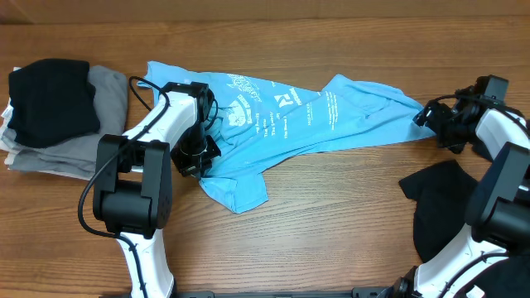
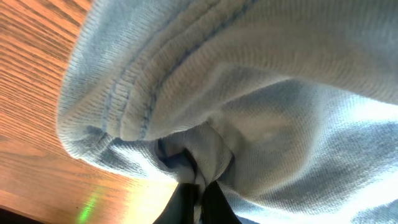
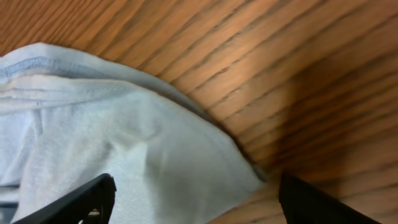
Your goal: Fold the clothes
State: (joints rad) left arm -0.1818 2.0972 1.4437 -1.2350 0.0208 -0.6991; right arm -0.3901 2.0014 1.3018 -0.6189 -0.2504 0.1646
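Note:
A sky-blue T-shirt [image 1: 290, 116] with white print lies spread and crumpled across the middle of the wooden table. My left gripper [image 1: 199, 153] is at the shirt's left part and is shut on a pinch of blue fabric; in the left wrist view the fingers [image 2: 199, 199] clamp the cloth [image 2: 249, 93]. My right gripper [image 1: 431, 120] is open at the shirt's right corner; in the right wrist view the jaws [image 3: 199, 199] straddle the corner [image 3: 155, 162] flat on the wood. A black garment [image 1: 443, 207] lies at the right front.
A stack of folded clothes, black [image 1: 50, 99] on grey [image 1: 108, 91], sits at the far left. Bare wood [image 1: 331, 215] shows in front of the shirt.

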